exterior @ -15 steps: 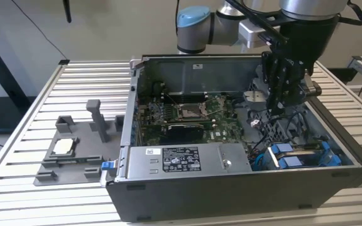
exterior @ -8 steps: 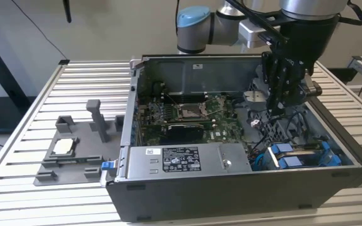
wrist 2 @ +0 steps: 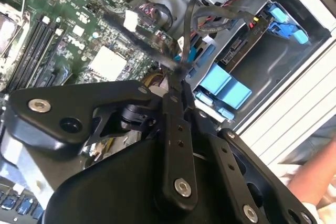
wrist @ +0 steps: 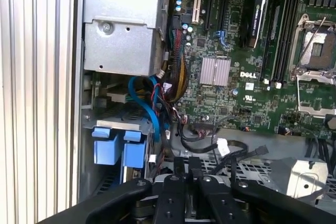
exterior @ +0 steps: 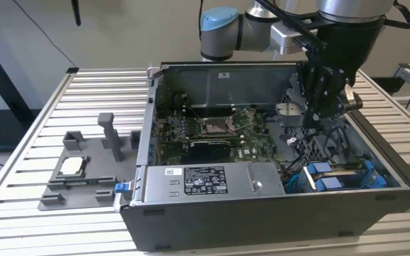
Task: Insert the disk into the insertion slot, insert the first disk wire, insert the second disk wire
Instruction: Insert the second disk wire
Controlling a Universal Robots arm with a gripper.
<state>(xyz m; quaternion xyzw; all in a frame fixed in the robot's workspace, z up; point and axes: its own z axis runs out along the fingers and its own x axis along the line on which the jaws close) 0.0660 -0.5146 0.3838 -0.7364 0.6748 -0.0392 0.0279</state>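
The disk (exterior: 341, 175), silver-grey in a blue carrier, lies inside the insertion slot (exterior: 376, 184), the dark metal cage at the case's front corner on the exterior view's right. Its blue tabs show in both wrist views (wrist 2: 224, 85) (wrist: 111, 141). My gripper (exterior: 310, 124) hangs inside the open case, above and behind the cage. In the second wrist view its tips (wrist 2: 180, 72) are pressed together on a thin black disk wire (wrist 2: 190, 19) that runs off toward the cage (wrist 2: 262, 61). The closed fingers (wrist: 182, 167) also show in the first wrist view, over a bundle of black wires (wrist: 207, 132).
A long silver box (exterior: 205, 184) with a label sits along the case front beside the cage. The green motherboard (exterior: 212, 133) fills the case floor. A grey fixture (exterior: 84, 170) holding a small chip stands on the slatted table. A person's hand (wrist 2: 315, 182) is near the case edge.
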